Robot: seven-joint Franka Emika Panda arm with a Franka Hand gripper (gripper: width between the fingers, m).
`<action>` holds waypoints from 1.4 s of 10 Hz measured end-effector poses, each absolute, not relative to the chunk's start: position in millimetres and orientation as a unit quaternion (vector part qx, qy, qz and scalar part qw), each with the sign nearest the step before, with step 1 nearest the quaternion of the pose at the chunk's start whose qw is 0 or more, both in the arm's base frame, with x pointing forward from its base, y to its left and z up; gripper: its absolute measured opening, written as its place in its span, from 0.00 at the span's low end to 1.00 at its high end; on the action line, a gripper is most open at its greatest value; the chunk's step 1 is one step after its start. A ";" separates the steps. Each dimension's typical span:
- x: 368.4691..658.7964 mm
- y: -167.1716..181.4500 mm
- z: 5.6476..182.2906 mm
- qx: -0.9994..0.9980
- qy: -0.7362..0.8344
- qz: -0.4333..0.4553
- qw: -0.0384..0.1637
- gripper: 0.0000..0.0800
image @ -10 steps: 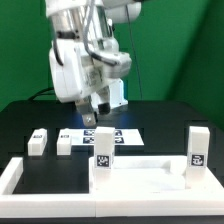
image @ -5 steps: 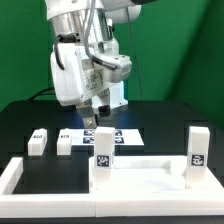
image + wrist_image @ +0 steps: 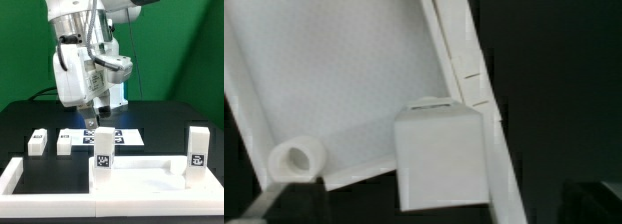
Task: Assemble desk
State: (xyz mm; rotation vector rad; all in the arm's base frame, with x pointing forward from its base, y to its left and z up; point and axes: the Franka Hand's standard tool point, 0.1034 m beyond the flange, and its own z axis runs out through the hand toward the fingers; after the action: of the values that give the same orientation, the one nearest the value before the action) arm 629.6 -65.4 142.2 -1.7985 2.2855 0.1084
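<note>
The white tabletop panel [image 3: 145,168] lies flat at the front. Two white legs stand upright on it, one near its left end [image 3: 103,148] and one at its right end [image 3: 197,147]. Two loose legs [image 3: 38,141] [image 3: 65,143] lie on the black table at the exterior view's left. My gripper [image 3: 95,117] hangs just above and behind the left upright leg, apart from it, and looks open and empty. In the wrist view the panel [image 3: 331,90] shows a round hole [image 3: 299,157] beside that leg [image 3: 446,155]. Two dark fingertips show at the edge.
A low white border rail [image 3: 18,176] wraps the front and left of the panel. The marker board [image 3: 125,135] lies flat behind the left upright leg, under the gripper. The table's surface is black.
The wrist has shifted very slightly above the left upright leg. The panel and legs have not moved.
</note>
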 end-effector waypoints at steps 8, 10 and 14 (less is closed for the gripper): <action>622.1 -26.8 131.6 -0.631 0.766 0.047 0.108 0.81; 617.0 -4.3 122.9 -0.645 0.755 0.065 0.099 0.81; 617.8 -5.7 122.6 -0.645 0.756 0.063 0.099 0.81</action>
State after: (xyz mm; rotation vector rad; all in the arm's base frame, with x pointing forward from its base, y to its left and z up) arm 617.8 -5.7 122.6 -1.9062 2.2346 0.1854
